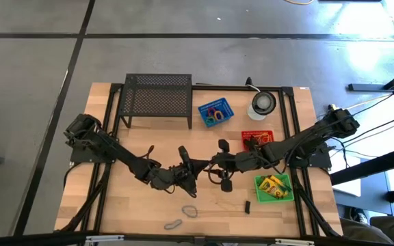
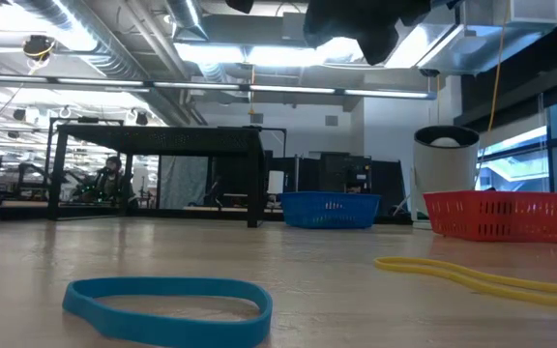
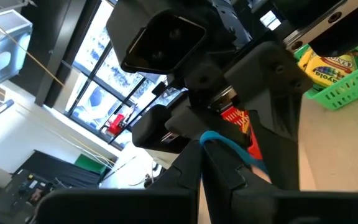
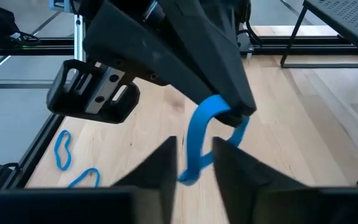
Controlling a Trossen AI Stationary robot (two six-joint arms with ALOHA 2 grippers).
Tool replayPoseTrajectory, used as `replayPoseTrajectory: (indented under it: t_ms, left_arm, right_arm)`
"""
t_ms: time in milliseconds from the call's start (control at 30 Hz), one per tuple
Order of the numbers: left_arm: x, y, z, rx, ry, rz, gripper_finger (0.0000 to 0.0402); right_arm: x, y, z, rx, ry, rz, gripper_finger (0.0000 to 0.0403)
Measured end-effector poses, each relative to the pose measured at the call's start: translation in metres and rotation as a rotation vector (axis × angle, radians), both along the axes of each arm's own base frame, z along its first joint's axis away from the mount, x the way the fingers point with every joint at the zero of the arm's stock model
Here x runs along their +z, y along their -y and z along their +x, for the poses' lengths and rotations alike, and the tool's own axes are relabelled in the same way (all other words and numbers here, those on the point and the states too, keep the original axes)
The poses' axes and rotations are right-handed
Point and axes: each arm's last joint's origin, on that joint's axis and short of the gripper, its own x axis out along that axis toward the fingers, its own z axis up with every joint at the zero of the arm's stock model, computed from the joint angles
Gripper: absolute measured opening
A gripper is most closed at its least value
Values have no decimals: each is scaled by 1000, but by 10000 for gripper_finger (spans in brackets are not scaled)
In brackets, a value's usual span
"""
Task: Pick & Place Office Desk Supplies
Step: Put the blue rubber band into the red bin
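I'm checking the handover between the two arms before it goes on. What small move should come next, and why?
Probably the right hand should finish closing on the blue rubber band, then the left hand can let go. The left hand is shut on the band, which hangs from its fingertips between the right hand's fingers, and a gap shows there. Both hands meet above the table.

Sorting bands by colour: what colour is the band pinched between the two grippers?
Blue; the band shows best in the right wrist view.
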Motion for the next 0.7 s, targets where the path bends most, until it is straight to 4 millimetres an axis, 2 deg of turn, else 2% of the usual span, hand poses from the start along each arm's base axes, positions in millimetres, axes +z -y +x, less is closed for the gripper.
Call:
replayPoseTrajectory:
  t_ms: [167,467,700]
  left_arm:
    - [0,0,0,0,2,-5,3]
    - [0,1,0,-24,60,-140,7]
    - [-4,2,-1,-17,72,-230,51]
  right_arm:
    - [0,0,0,0,0,0,12]
    - [0,0,0,-7,-1,17,4]
    - [-1,1,-1,-22,-12,5,3]
